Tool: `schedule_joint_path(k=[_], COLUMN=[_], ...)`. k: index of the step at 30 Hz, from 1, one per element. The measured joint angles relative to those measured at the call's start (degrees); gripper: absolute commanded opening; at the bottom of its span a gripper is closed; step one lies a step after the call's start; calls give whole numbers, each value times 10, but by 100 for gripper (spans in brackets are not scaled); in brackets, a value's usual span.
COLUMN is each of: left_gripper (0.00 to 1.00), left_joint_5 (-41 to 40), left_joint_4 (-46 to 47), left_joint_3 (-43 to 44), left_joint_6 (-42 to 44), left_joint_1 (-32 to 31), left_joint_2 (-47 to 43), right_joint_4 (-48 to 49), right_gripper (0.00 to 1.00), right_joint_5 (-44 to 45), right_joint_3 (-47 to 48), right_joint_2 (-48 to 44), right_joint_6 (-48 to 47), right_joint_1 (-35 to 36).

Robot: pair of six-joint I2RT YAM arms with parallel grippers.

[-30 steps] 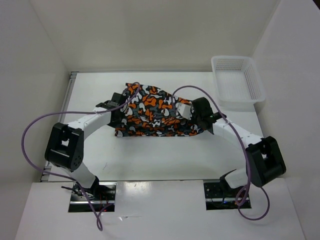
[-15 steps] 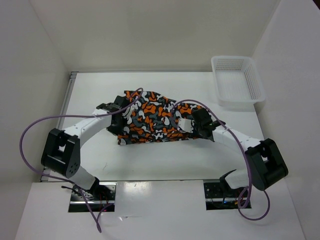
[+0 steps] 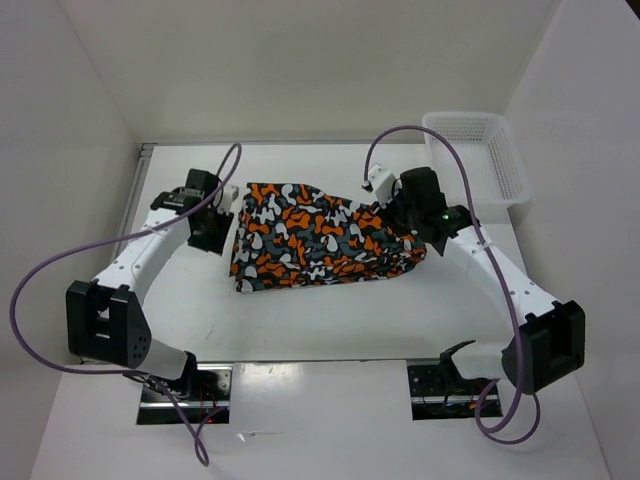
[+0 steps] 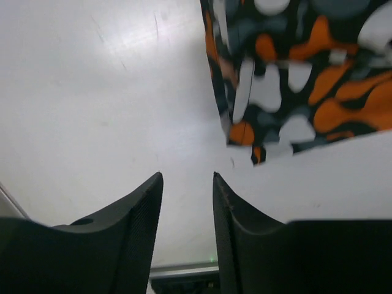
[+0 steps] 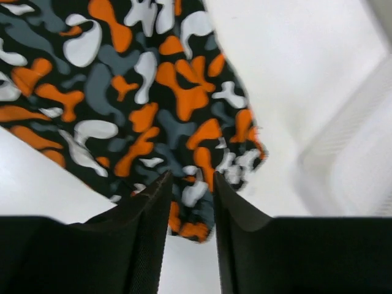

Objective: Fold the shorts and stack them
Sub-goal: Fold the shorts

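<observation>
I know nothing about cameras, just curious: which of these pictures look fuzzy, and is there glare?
Top external view: sharp, evenly lit, soft shadows beside the shorts. Left wrist view: near fingers dark and fairly sharp, shorts behind blurred, faint sheen on the table. Right wrist view: the white basket is a blur; print fairly clear.

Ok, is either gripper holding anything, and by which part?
Nothing is held. The left gripper is open over the table beside the shorts; the right gripper is open above their edge, no cloth pinched.

Right pincer (image 5: 191, 179), parted and empty, over the shorts (image 5: 141, 92); blurred basket (image 5: 346, 165) beside.
</observation>
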Motion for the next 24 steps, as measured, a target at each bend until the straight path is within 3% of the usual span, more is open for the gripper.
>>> schedule_joint_path(k=[5,11,19,24], left_gripper=[53,56,55,55], left_joint_5=[61,116,38,16], left_joint_4=[54,75,115,123], left_joint_3=[60,19,-94,-108], left_joint_6=[0,0,0,-3], left_joint_1=[9,-47,-115,-122], left_joint_2=[43,107,131,132], right_joint_4=[-1,9,23,41], right_gripper=[28,23,23,25], right_joint_5=[-16,6,50,73], right_joint_3=[0,-26,-119,-120], right_joint_2=[45,107,171,184], right_joint_6=[59,62,9,-12], right_joint_1=[0,-3,-2,-1])
